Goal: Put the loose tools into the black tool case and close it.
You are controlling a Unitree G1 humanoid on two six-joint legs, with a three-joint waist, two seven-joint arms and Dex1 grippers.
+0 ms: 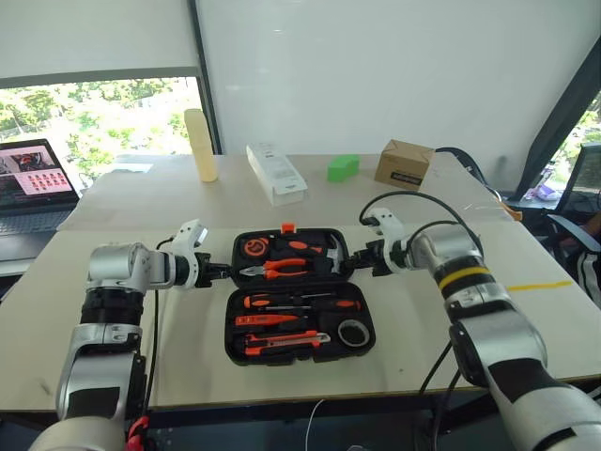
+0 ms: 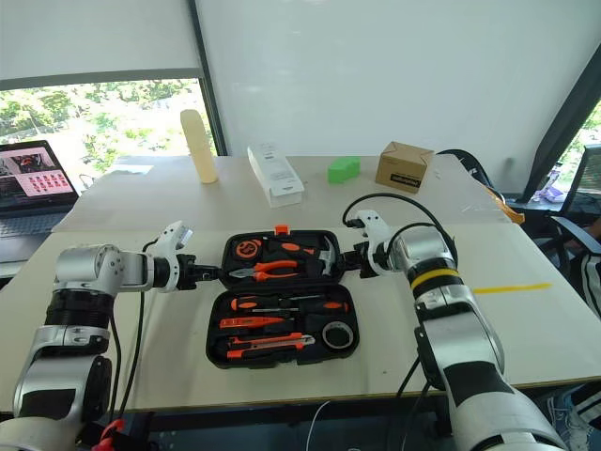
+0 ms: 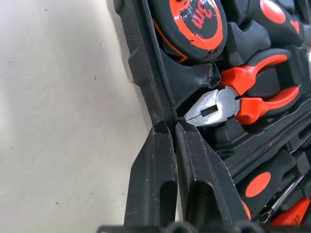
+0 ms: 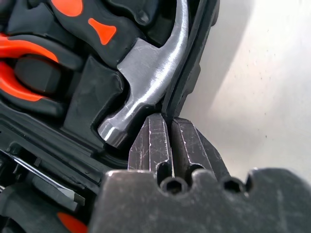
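Left gripper (image 1: 222,272): fingers pressed together on the left edge of the far half of the black tool case (image 1: 299,293); in the left wrist view the two fingers (image 3: 150,184) pinch the case's rim. Right gripper (image 1: 361,259): fingers likewise drawn together on the right edge of that same half, nipping the rim just beside the hammer head (image 4: 146,73).

The case lies open on the table (image 1: 113,310), between the two arms, both halves flat. Near half: the black tape roll (image 1: 352,333) sits in its slot at the right corner, with the utility knife (image 1: 282,342) along the near edge to its left. Above the knife lies the small all-orange tool (image 1: 255,320), and above that the two screwdrivers (image 1: 291,303), end to end across the half. All are seated in the case.

Far half: pliers (image 1: 277,270) in the middle, round tape measure (image 1: 254,248) at the left, hammer at the right. The orange latch (image 1: 287,226) stands on the far edge.

Beyond the case, on the far part of the table: a pale cylinder (image 1: 200,144), a white box (image 1: 275,173), a green block (image 1: 343,167) and a brown cardboard box (image 1: 404,163). A laptop (image 1: 33,183) stands open at far left.
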